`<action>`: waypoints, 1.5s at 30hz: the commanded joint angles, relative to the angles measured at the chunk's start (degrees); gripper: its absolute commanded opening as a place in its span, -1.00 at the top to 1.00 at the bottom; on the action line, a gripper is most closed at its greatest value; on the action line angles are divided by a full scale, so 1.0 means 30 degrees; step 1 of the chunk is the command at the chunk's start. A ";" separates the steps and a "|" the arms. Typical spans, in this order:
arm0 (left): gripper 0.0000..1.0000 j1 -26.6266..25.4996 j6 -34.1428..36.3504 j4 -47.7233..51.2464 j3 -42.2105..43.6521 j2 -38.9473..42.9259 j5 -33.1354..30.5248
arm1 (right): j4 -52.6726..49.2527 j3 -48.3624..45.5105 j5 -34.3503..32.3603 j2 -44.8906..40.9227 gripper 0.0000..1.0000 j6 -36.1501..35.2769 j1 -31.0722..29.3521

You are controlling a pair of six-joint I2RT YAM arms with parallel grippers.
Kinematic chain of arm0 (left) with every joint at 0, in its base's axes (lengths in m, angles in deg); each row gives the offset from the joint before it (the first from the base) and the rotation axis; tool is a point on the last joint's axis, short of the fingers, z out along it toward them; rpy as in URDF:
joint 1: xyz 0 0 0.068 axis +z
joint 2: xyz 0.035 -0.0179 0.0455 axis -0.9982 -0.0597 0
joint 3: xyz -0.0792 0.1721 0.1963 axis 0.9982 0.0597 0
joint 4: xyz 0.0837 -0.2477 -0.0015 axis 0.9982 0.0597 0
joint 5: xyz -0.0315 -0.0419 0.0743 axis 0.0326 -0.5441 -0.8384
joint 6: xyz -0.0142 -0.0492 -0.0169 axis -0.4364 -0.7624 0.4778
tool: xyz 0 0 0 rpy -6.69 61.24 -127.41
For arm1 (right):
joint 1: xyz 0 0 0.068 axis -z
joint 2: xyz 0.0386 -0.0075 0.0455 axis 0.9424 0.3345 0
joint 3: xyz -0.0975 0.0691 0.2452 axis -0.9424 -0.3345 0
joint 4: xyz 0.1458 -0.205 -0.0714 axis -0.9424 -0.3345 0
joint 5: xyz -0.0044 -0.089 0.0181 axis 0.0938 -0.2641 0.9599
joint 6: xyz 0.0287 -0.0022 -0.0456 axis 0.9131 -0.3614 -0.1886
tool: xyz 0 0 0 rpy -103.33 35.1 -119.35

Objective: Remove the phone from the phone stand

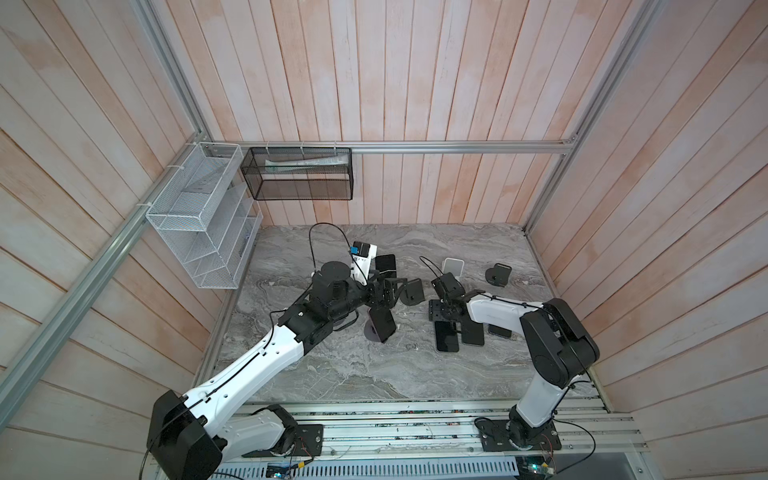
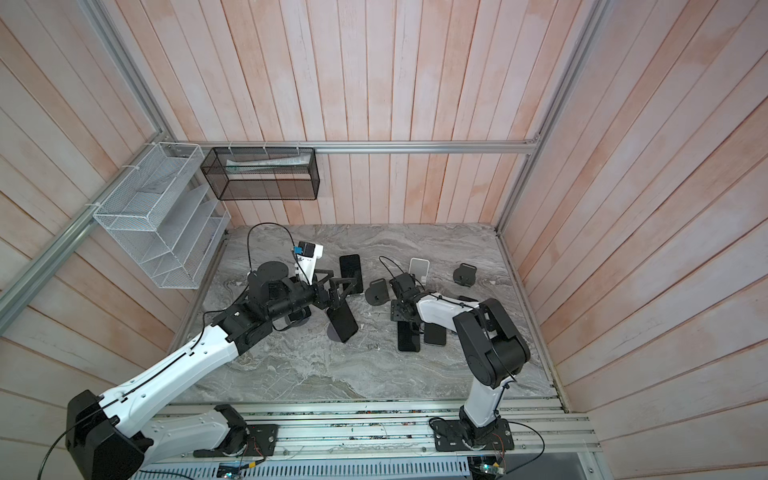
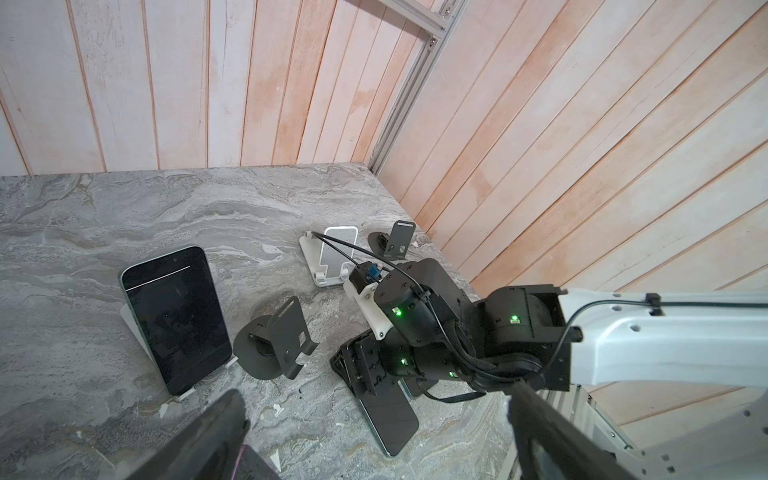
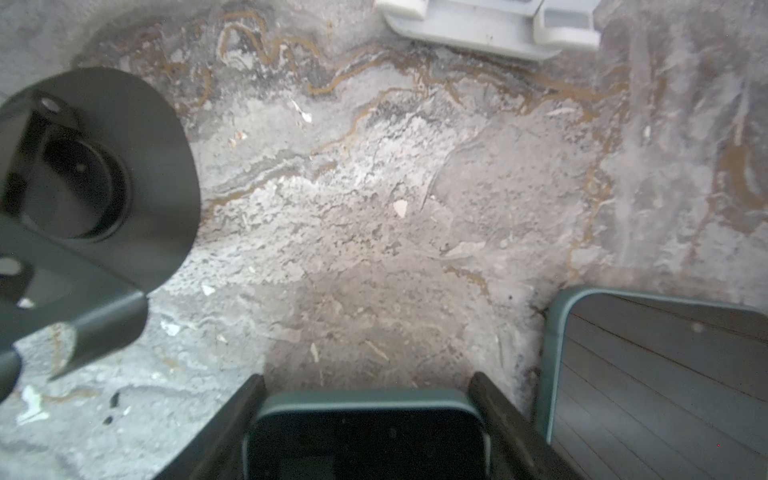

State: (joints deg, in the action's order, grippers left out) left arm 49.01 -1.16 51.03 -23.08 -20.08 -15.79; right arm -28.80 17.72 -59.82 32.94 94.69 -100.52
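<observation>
Looking down on the grey surface [image 1: 374, 374], we find the right tool [image 4: 365, 376] clamped on the long edges of a flat phone [image 4: 365, 440]. That phone lies off any stand, near the middle of the surface. A second flat phone [image 4: 665, 374] lies just beside it, and a third phone [image 1: 498, 331] shows partly from under the right arm.

The left tool [image 3: 376, 392] hangs with its fingers [image 3: 208, 436] spread wide apart. Two phones sit on stands. A leaning phone [image 3: 178, 316] is propped on a white stand [image 3: 132, 328] toward the back. A tilted phone [image 1: 382, 324] rests on a round base [image 1: 371, 332] just beside the left tool.

An empty black stand [image 3: 278, 340] sits between the two tools, close to both. Farther back we see an empty white stand [image 3: 332, 257] and another black stand [image 3: 395, 241]. A white basket [image 1: 199, 216] and a black basket [image 1: 299, 174] hang on the walls, well apart from everything on the surface.
</observation>
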 commanded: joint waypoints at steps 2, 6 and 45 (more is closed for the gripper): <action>-1.00 -0.0046 0.0339 0.0105 -0.0507 0.0236 -0.0354 | 0.0328 -0.0345 -0.0127 0.0541 -0.41 0.0251 0.0120; -1.00 -0.0033 0.0383 0.0106 -0.0496 0.0294 -0.0369 | 0.0145 -0.0330 -0.0190 0.0526 -0.46 0.0281 0.0121; -1.00 -0.0019 0.0967 -0.0160 -0.0101 0.1145 -0.2536 | -0.0272 0.5663 0.3898 -0.0043 -0.92 -0.6721 -0.0703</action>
State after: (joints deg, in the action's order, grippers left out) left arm 49.01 0.50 50.96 -23.08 -17.44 -21.69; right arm -30.74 31.88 -51.16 29.05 78.75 -102.55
